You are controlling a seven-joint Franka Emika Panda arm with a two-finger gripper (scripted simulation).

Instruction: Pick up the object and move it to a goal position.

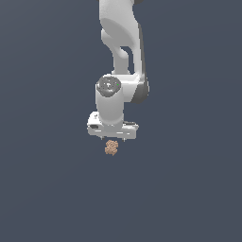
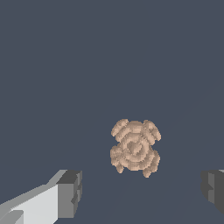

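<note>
Seen from the exterior view: a white arm point(image 1: 120, 42) reaching down from the top edge, ending in the white gripper point(image 1: 112, 138), with the tan-brown clump point(image 1: 111, 148) just below it. Hard to judge from there whether clump and gripper touch, or whether anything is held; the fingertips hidden in that view behind the wide hand body, only tiny nubs showing under it. No telling the jaw spread from that angle either.

From the wrist view, a different story: jaws spread wide, one dark finger pad point(image 2: 70, 192) on a pale finger at one side of the picture, the other pad point(image 2: 214, 190) at the far side, and a broad bare gap between them. Clump point(image 2: 135, 149) lying beyond that gap, apart from both pads, gripped by nothing. Bumpy, ridged surface plain here (rings of small lumps, irregular lobed outline), a detail lost in the exterior view, where only a small speckled blob shows.

Around it: nothing but a flat slate-blue ground point(image 2: 65, 65), uniform in both views, without edges or markings. No obstacle between pads and clump. Height of the gripper above the ground not clear from either picture; no shadow visible under the clump to settle it.
</note>
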